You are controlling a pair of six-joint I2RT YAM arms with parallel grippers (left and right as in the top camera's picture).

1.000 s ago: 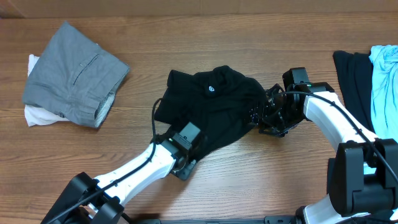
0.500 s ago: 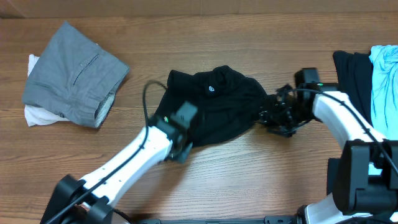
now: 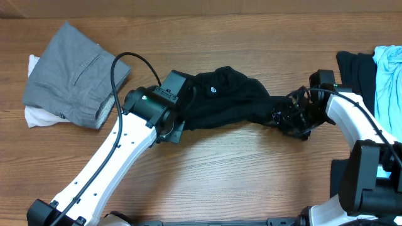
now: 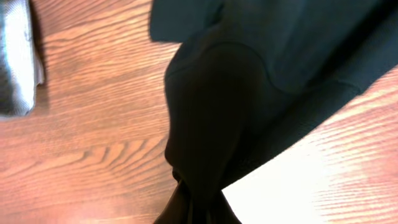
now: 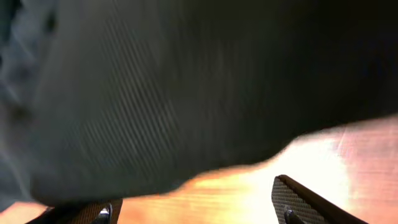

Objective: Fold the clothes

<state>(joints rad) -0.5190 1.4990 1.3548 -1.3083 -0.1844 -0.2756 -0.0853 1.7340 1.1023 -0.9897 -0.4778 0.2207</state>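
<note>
The black T-shirt [image 3: 220, 100] with a small white round logo [image 3: 213, 90] lies bunched at the table's middle, drawn out into a long strip towards the right. My left gripper [image 3: 168, 125] is at its left end, shut on a pinched fold of the shirt [image 4: 217, 112], which runs down into the jaws [image 4: 196, 214]. My right gripper [image 3: 286, 118] is at the shirt's right end. In the right wrist view its fingers [image 5: 196, 211] stand wide apart, with the black fabric [image 5: 186, 93] just ahead and over the left finger.
A folded grey garment [image 3: 75, 75] lies on a white one [image 3: 38, 116] at the far left and shows in the left wrist view [image 4: 15, 62]. A black garment [image 3: 355, 81] and a light-blue one [image 3: 389, 81] lie at the right edge.
My left gripper moved from the shirt's front edge up and left to its left end. My right gripper moved right. The shirt is drawn out longer and narrower.
</note>
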